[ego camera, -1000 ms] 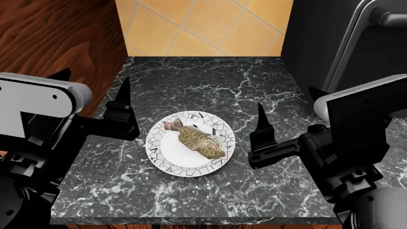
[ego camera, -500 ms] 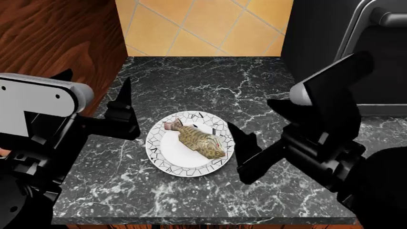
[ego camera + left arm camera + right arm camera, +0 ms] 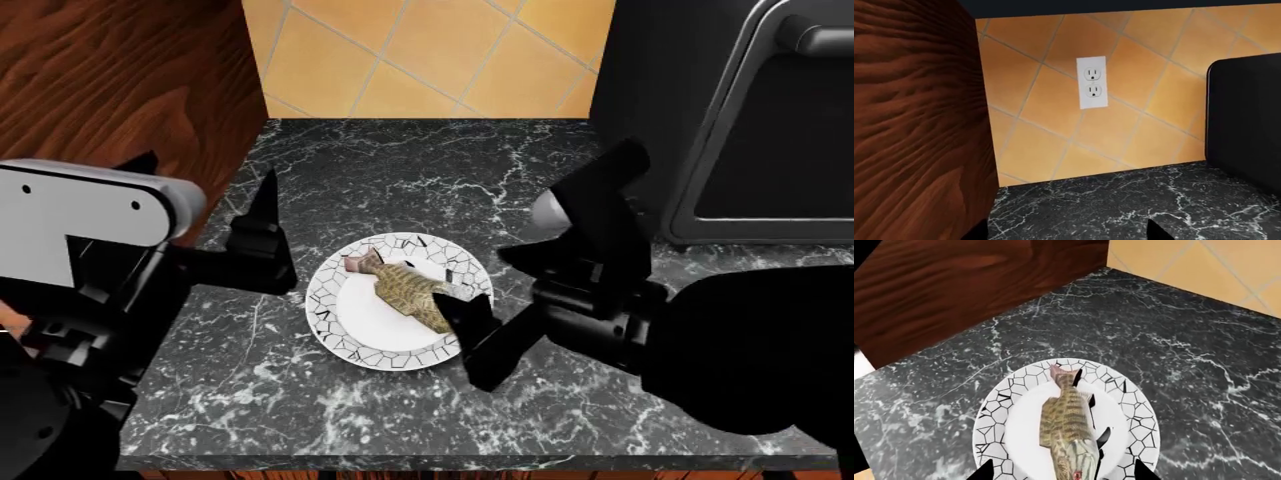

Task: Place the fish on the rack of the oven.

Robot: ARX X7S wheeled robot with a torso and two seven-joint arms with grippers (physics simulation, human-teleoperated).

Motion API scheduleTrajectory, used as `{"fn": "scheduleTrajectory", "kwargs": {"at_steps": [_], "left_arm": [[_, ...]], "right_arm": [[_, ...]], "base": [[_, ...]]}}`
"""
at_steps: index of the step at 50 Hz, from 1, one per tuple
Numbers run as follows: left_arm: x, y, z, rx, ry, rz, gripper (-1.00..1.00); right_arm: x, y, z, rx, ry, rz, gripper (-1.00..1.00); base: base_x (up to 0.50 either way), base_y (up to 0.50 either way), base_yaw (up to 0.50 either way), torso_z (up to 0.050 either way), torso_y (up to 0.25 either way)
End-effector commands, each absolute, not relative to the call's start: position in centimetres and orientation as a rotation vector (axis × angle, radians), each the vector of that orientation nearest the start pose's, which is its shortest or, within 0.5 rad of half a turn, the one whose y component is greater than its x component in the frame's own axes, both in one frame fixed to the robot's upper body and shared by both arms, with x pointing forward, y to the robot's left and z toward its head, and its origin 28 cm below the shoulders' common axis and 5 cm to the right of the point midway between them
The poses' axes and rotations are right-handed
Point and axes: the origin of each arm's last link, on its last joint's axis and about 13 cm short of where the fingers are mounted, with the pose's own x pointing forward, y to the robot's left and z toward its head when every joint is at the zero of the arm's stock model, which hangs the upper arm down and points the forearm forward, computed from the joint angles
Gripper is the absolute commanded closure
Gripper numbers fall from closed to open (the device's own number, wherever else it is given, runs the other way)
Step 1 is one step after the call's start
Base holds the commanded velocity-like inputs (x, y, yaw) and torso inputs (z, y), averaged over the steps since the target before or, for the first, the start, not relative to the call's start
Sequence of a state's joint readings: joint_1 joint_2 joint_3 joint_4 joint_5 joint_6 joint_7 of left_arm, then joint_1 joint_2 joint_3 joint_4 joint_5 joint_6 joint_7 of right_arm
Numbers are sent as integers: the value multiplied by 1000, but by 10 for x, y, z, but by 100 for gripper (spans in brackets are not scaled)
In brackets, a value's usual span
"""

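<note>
Swinging in from the right edge of the head view, the right gripper (image 3: 470, 335) now hangs over the lower right rim of the plate (image 3: 350, 340), where a second ago it stood well off to the right of it. Its jaws stand apart: in the right wrist view two dark fingertips (image 3: 985, 471) show at the bottom of the frame, either side of the head end of the fish (image 3: 1066, 427). The fish lies just ahead of and below those jaws, flat on the white crackle-patterned plate at the middle of the marble counter (image 3: 400, 180). Its long axis runs from the pinkish tail at upper left to the head at lower right in the head view, roughly along the direction the gripper points, so the jaws would close across its body. The left gripper (image 3: 260, 245), jaws also apart, sits beside the plate's left rim, not over it; the right arm is nearer. The oven (image 3: 747, 110) fills the upper right corner.
</note>
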State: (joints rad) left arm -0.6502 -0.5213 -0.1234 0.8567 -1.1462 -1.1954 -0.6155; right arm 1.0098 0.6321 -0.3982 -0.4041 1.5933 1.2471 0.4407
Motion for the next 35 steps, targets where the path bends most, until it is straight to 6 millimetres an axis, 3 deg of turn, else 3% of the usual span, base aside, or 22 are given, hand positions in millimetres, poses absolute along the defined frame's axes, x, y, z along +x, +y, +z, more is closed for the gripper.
{"fn": "scheduleTrajectory", "kwargs": {"at_steps": [1, 22, 35], "left_arm": [[202, 238, 240, 72, -167, -131, -100], [207, 237, 239, 81, -160, -136, -100], [208, 237, 240, 83, -160, -135, -100]], "right_arm": [[258, -108, 236, -182, 445, 729, -100], [288, -100, 231, -239, 514, 721, -100], [292, -96, 233, -214, 590, 742, -100]], "base": [[0, 0, 0, 0, 0], [0, 0, 0, 0, 0], [0, 0, 0, 0, 0]]}}
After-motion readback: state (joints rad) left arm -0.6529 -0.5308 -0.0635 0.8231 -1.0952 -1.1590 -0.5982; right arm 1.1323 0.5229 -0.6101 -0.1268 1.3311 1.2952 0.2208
